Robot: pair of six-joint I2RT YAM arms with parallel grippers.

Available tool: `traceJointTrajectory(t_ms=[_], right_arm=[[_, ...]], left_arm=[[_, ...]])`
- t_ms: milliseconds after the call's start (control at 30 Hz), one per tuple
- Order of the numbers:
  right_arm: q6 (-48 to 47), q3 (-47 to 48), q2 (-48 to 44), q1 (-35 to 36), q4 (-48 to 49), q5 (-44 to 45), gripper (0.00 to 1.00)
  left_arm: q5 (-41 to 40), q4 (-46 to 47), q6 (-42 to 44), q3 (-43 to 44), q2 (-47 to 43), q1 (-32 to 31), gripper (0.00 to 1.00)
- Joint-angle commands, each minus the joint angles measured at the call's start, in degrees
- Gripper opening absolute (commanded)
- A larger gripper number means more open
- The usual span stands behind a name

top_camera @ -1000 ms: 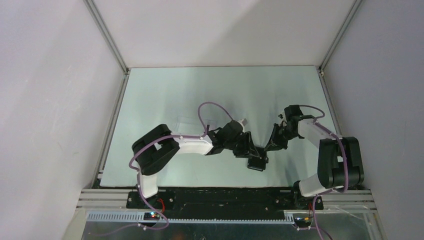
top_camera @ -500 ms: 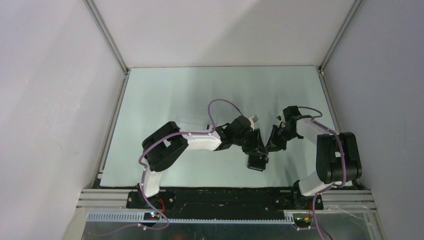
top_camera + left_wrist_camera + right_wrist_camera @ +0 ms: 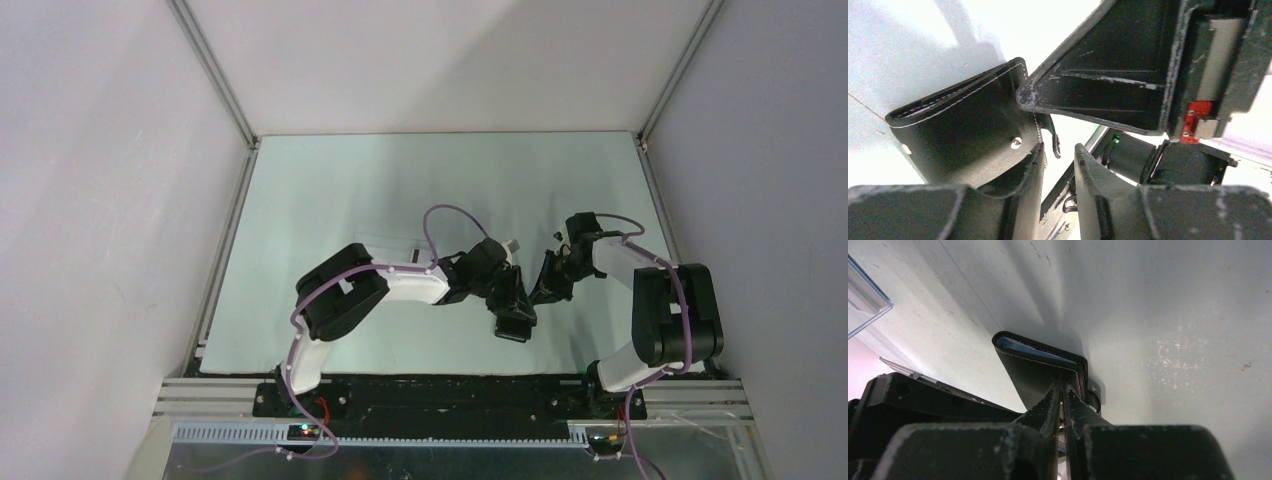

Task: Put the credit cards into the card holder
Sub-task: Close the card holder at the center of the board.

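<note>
1. Card holder (image 3: 1033, 367), black, grainy and white-stitched, is sitting folded at centre frame.
2. Right gripper (image 3: 1064, 392) is clamping its upper right edge.
3. Left gripper (image 3: 1059, 167) is standing part-open at lower frame, the holder's flap touching 1 finger.

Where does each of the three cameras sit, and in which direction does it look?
Top external: above and behind the left arm and right arm, looking down on the table; both arms show whole.
Left wrist: on the left arm, facing the card holder; its own left claw shows at the bottom.
Right wrist: on the right arm, facing the table; the right claw shows, shut on the card holder.
Shared: both wrist views show the card holder, and all three show the right claw.
</note>
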Motion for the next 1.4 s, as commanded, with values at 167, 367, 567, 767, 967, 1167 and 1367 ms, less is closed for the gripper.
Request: traceJointTrajectory(t_ms=[167,367,567,767,967,1167,1367], right_arm=[[0.15,-0.08,0.11,0.05,0.61,0.47,0.09],[0.11,-0.08,-0.12,0.12,0.6,-0.06,0.09],[-0.36,-0.01,-2.05,0.09,0.67,-1.79,0.09],[-0.53,0.73,-3.2,0.16,0.08,-1.9,0.09],[-0.65,1.01,-3.78,0.37,-0.05,-2.02,0.09],[-0.77,1.06,-3.09,1.07,-0.06,-1.38,0.09],[-0.95,0.99,-1.02,1.31,-0.66,2.21,0.09]], left_arm=[[-1.05,0.44,0.11,1.96,0.92,-0.19,0.19],[-1.95,0.29,0.44,1.75,0.66,-0.19,0.0],[-4.99,-3.33,3.36,0.54,-1.96,0.21,0.0],[-7.33,-7.7,6.02,2.06,-1.67,0.42,0.0],[-7.78,-8.37,6.96,2.62,-0.99,0.4,0.0],[-9.36,-8.89,8.49,2.7,-2.68,0.47,0.0],[-10.45,-10.99,10.03,3.04,-4.38,0.72,0.0]])
